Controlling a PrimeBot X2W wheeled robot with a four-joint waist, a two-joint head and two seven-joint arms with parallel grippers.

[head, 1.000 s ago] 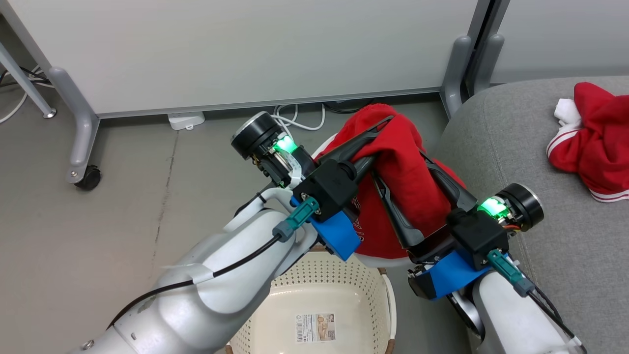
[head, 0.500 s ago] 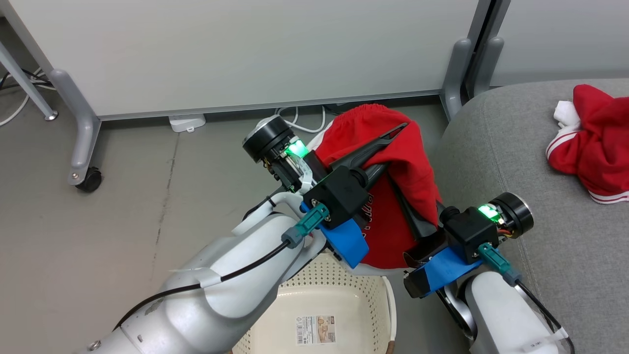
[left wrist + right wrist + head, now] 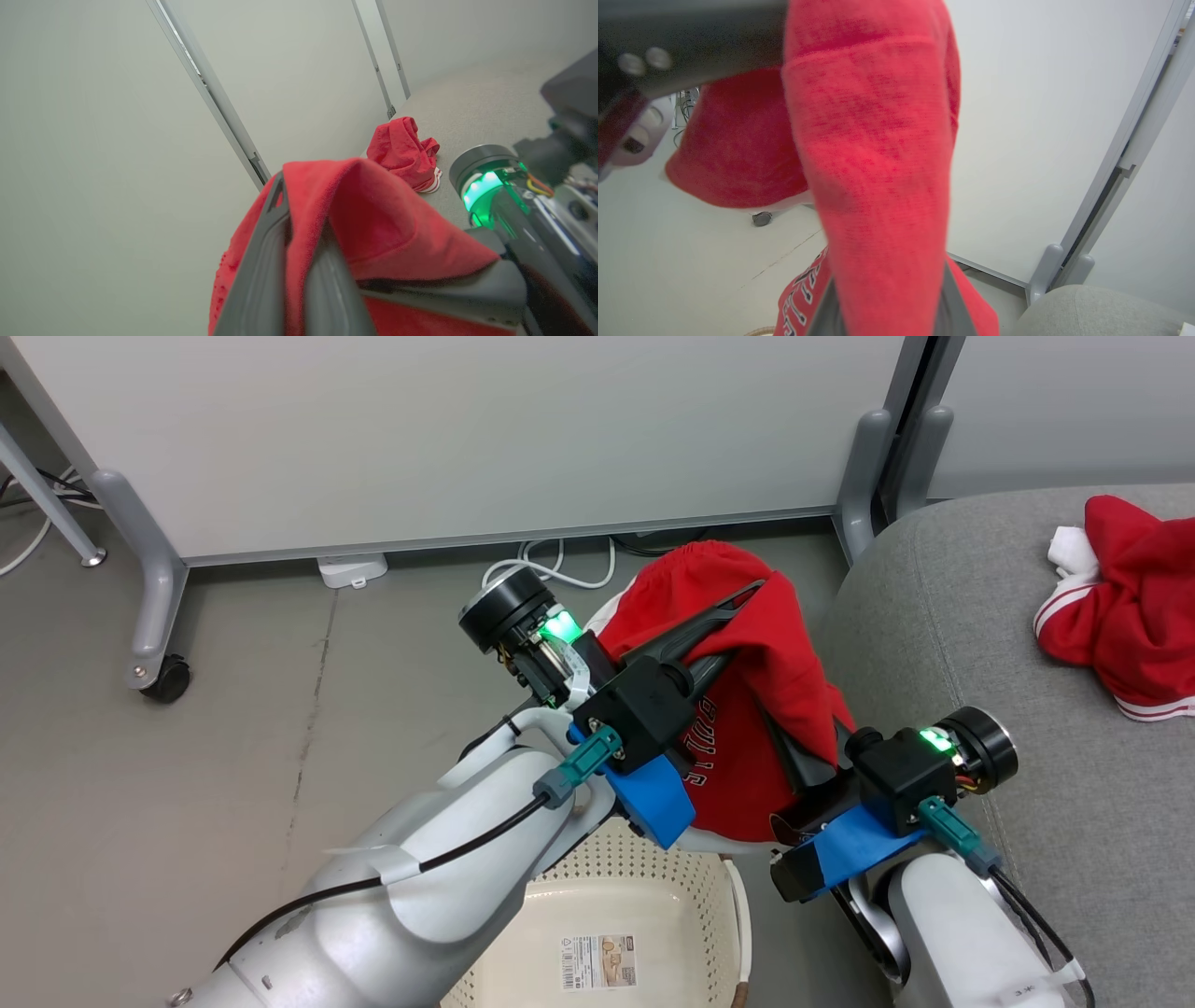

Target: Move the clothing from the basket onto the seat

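A: What's changed?
B: The right end effector [image 3: 792,747], spread a second ago, now pinches the red garment [image 3: 775,663]. The left end effector [image 3: 747,607] is clamped on the same cloth.
A: Where does it hang?
B: Above the basket [image 3: 644,859], beside the seat [image 3: 1027,644], not on it. The other garment [image 3: 1130,616] already lies there. Carry-over looks next.

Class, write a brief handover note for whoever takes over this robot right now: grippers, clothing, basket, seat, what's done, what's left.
Left gripper: jaws shut on the bright red fabric garment with printed lettering.
Right gripper: jaws shut on the same garment, held clear of the cream perforated plastic basket, beside the grey upholstered seat.
Done: second red white-striped garment lies on the seat.
Remaining: carry the held garment over, release it on the seat.
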